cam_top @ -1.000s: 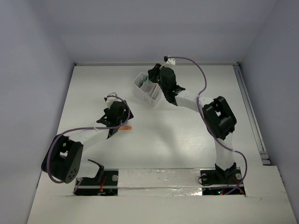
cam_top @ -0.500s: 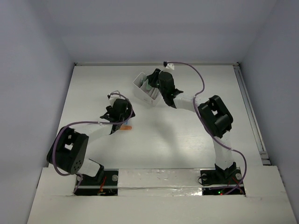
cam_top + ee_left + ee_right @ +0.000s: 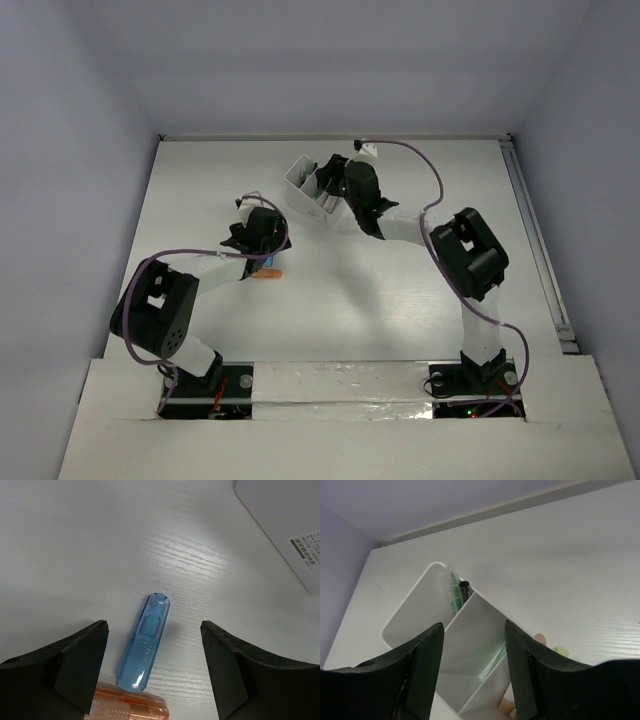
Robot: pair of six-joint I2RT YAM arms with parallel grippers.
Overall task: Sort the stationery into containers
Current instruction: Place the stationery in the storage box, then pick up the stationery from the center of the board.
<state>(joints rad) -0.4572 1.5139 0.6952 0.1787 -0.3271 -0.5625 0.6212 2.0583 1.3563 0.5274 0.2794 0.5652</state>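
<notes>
Since 1.0 s ago: the left arm's elbow has swung inward and the left pincer (image 3: pixel 154 625) has shifted slightly right. It is released, fingers spread to either side of the blue piece (image 3: pixel 144 647). The piece is translucent, glossy, round-ended plastic lying flat on the white wood-grained tabletop (image 3: pixel 75 540). Its near end touches the orange piece (image 3: pixel 131 709), also translucent.

Farther off, the right pincer (image 3: pixel 474 626) has edged toward the near side. It is released, empty, above the white plastic box (image 3: pixel 415 615). The box has thin smooth walls and rounded corners. Green pens (image 3: pixel 454 592) and a dark pen (image 3: pixel 465 587) stand in its far compartment.
</notes>
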